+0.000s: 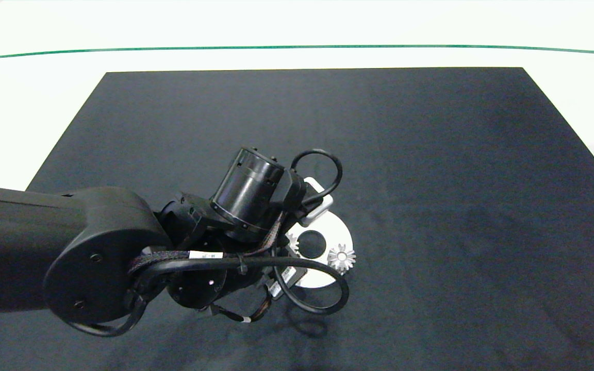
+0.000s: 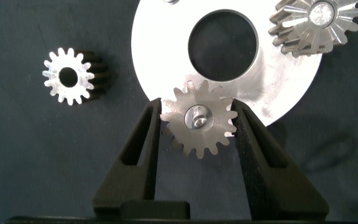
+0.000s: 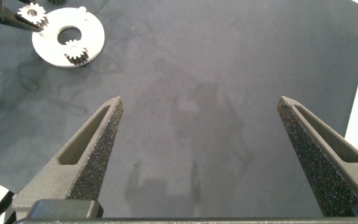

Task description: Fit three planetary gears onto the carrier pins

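The white carrier disc (image 2: 166,56) lies on the black mat, with my left arm (image 1: 245,196) hanging over it. My left gripper (image 2: 196,104) is shut on one planetary gear (image 2: 199,121), which sits over a carrier pin (image 2: 196,118) showing through its centre hole. A second gear (image 2: 319,25) (image 1: 341,257) sits on another pin of the disc (image 1: 335,232). Off the disc, a third gear (image 2: 69,76) lies loose on the mat, hidden under the arm in the head view. A bare pin (image 3: 81,9) stands on the disc's rim. My right gripper (image 3: 201,102) is open over bare mat, far from the disc (image 3: 67,40).
The black mat (image 1: 431,180) covers most of the white table (image 1: 29,103), with a green line (image 1: 297,47) at the back. Cable loops (image 1: 317,304) from my left wrist hang over the disc's near side.
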`<action>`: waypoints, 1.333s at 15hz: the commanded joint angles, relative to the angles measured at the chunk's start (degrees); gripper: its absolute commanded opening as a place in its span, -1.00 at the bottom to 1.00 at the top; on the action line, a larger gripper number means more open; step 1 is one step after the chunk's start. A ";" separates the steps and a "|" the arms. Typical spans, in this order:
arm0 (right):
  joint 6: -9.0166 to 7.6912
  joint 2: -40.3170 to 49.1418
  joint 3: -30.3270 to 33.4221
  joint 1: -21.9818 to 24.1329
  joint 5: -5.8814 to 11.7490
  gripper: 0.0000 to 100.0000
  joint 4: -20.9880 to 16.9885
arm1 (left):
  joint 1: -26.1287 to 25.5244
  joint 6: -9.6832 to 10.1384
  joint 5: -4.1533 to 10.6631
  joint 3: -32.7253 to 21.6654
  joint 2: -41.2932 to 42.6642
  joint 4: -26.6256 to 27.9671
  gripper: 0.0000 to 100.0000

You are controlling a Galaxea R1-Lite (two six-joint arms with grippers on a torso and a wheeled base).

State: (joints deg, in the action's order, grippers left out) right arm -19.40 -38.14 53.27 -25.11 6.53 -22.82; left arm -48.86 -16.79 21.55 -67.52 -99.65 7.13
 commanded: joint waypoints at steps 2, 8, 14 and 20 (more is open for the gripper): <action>-0.12 0.00 -0.01 -0.02 0.06 1.00 -0.12 | 0.26 0.09 0.07 0.38 0.33 -0.10 -0.62; -0.12 0.18 -0.01 0.06 0.06 1.00 -0.21 | 0.34 0.44 0.07 4.15 0.51 -5.37 -0.62; -0.12 0.26 -0.01 -0.02 0.06 1.00 -0.21 | 0.52 0.35 0.07 5.56 0.77 -6.08 -0.62; -0.12 0.35 -0.01 -0.02 0.06 1.00 -0.21 | 0.34 0.35 0.07 4.95 1.12 -6.34 -0.62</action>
State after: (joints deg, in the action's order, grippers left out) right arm -19.37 -37.84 53.25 -25.11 6.53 -22.89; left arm -48.46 -16.34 21.47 -62.27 -98.60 1.01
